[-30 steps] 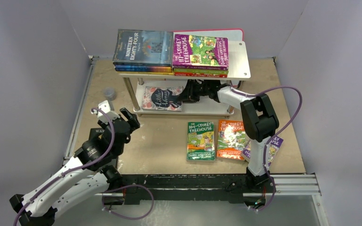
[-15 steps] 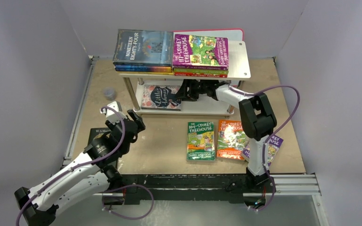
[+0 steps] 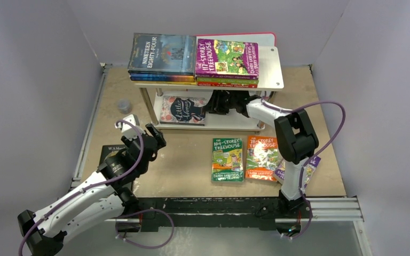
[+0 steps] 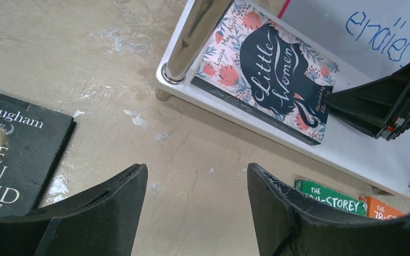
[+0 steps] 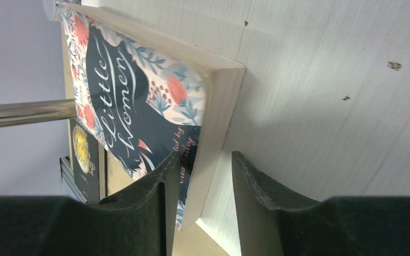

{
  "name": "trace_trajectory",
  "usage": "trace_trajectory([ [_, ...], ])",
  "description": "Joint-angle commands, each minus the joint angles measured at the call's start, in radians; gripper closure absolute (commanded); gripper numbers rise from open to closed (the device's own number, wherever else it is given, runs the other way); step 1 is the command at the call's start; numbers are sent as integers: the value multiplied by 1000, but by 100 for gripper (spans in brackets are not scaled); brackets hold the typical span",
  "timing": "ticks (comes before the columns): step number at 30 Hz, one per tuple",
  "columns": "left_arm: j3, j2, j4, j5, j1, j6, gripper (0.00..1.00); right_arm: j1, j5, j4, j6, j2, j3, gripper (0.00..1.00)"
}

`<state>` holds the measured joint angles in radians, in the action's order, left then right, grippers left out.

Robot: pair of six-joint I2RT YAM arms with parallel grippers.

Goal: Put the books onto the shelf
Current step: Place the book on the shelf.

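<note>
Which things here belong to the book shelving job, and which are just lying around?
Job:
silver-white two-tier metal shelf
dark blue "Nineteen Eighty-Four" paperback
purple "117-Storey Treehouse" paperback
floral "Little Women" paperback
green "104-Storey Treehouse" paperback
orange "78-Storey Treehouse" paperback
black Maugham paperback
half-hidden purple paperback

Lying about:
small grey round cup
pink-edged white board

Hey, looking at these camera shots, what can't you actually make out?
- Purple book, top view: the right arm covers most of it; title unreadable.
- Black Maugham book: cut off by the left wrist view's edge; the left arm mostly hides it from above.
- Right pincer at Little Women: grip unclear; from above, shadowed under the shelf.
- Lower stacked books: spines too small.
</note>
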<state>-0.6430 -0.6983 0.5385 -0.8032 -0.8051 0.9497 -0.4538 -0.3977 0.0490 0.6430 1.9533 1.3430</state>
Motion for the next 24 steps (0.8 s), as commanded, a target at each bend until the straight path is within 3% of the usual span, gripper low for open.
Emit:
trace_trajectory([
  [1, 3, 11, -32, -13, 3, 8, 32, -17, 5, -15, -8, 44, 23, 60],
  [6, 6, 27, -20, -17, 4, 10, 32, -21, -23, -3, 7, 65, 43, 68],
  [16, 6, 36, -14, -22, 3, 8, 32, -33, -61, 55, 76, 70, 10, 73],
  [21, 8, 41, -7, -21, 3, 9, 32, -33, -38, 29, 67, 59, 10, 69],
  [24, 9, 46, 5, -17, 4, 19, 32, -33, 8, 28, 79, 13, -24, 61],
])
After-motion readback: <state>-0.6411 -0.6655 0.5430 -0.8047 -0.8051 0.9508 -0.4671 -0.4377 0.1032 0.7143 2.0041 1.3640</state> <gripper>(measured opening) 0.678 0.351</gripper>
